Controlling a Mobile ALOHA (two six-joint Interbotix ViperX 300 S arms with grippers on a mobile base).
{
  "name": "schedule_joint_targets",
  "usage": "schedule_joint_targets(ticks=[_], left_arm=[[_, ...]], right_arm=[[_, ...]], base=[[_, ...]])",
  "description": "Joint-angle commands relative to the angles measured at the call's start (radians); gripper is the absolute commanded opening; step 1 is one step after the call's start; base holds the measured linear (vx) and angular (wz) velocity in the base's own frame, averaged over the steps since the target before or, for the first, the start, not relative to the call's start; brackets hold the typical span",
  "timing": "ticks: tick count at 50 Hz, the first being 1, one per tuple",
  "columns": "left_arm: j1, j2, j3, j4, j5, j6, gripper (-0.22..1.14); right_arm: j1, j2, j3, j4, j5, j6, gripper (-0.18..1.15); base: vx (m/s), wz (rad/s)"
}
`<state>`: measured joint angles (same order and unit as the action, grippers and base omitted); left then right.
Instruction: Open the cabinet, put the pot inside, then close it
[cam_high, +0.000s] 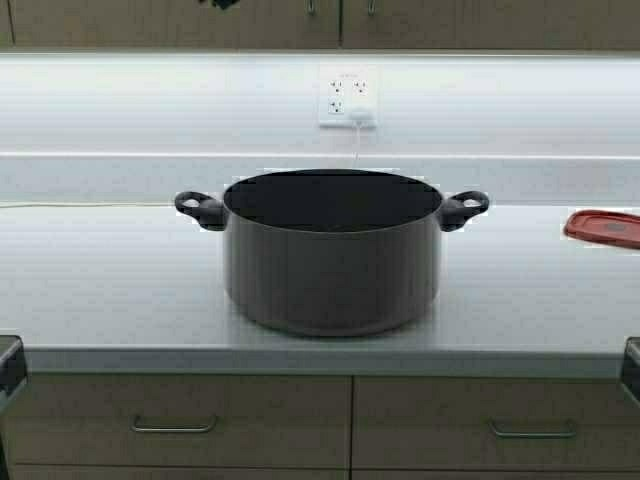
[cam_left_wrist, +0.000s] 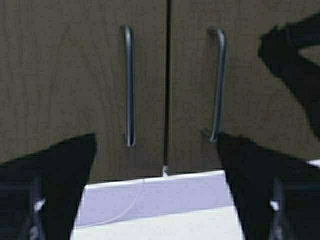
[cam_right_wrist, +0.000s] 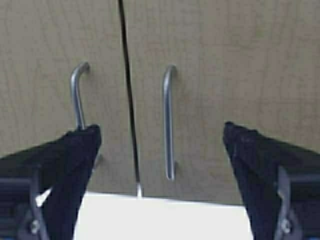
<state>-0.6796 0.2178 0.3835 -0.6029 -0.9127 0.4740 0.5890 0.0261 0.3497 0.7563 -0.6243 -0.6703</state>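
Note:
The pot (cam_high: 332, 262), wide and grey with two black loop handles, stands upright on the white counter (cam_high: 110, 290), near its front edge. The cabinet (cam_high: 200, 25) hangs above; only the bottom of its two shut doors shows in the high view. Both arms are raised in front of it. In the left wrist view my left gripper (cam_left_wrist: 157, 145) is open and empty, facing the left door's handle (cam_left_wrist: 129, 85) and the right door's handle (cam_left_wrist: 218, 85). My right gripper (cam_right_wrist: 162, 135) is open and empty, facing the right door's handle (cam_right_wrist: 168, 122). Both doors are shut.
A red lid (cam_high: 603, 228) lies on the counter at the right. A wall socket with a white plug (cam_high: 348, 98) is behind the pot, and a thin cord runs along the counter's back. Drawers with metal handles (cam_high: 175, 425) are below the counter.

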Motion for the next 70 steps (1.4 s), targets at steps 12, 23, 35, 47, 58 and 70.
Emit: schedule_joint_targets(ticks=[12, 23, 35, 47, 58, 70], left_arm=[[0.035, 0.152, -0.218, -0.043, -0.032, 0.008, 1.02], [0.072, 0.232, -0.318, -0.046, -0.032, 0.006, 1.01], [0.091, 0.311, -0.425, -0.054, -0.032, 0.006, 1.01], [0.092, 0.314, -0.440, -0.064, -0.031, 0.008, 1.01], [0.091, 0.318, -0.443, -0.066, -0.034, 0.012, 1.00], [0.080, 0.318, -0.446, -0.067, -0.023, 0.037, 0.53]], right_arm=[[-0.058, 0.153, -0.193, 0.011, -0.002, -0.011, 1.03], [-0.095, 0.222, -0.284, 0.012, 0.008, -0.012, 1.03], [-0.098, 0.261, -0.344, 0.029, -0.002, -0.015, 1.03], [-0.098, 0.259, -0.342, 0.031, 0.000, -0.017, 1.03], [-0.098, 0.262, -0.341, 0.032, -0.003, -0.018, 1.00], [-0.100, 0.262, -0.337, 0.086, -0.026, -0.058, 0.48]], base=[[0.00, 0.00], [0.00, 0.00], [0.00, 0.00], [0.01, 0.00], [0.00, 0.00], [0.00, 0.00]])
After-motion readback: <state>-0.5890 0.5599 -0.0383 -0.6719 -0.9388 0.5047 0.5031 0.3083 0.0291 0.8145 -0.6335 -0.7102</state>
